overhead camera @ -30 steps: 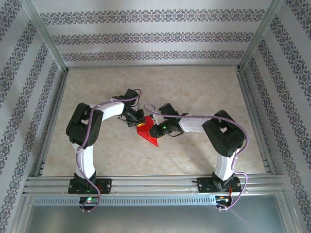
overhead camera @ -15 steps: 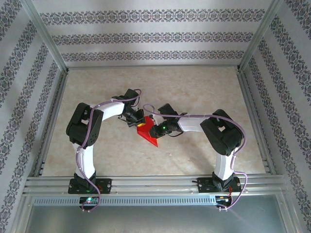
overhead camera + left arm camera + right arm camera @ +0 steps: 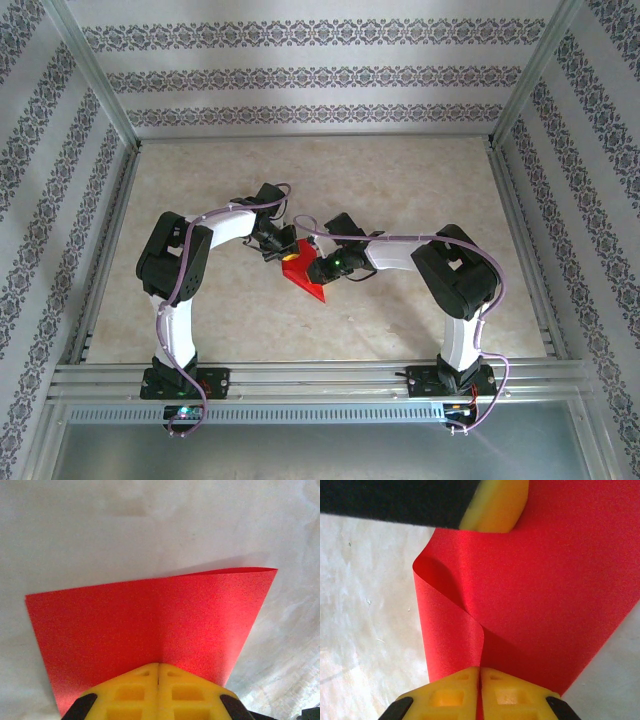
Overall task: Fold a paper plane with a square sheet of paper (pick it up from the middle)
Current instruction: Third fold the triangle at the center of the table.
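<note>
Now the left gripper (image 3: pixel 158 676) is clamped on one edge of the paper (image 3: pixel 150 625), and the right gripper (image 3: pixel 480 680) pinches a curled fold of it, over the middle of the surface (image 3: pixel 420 190). Best to line the edges up first (no slack), then press the crease flat with both grips firm.

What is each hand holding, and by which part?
Both hands are shut on the red paper: the left hand pinches one edge at a crease, the right hand another edge, where it curls over.
</note>
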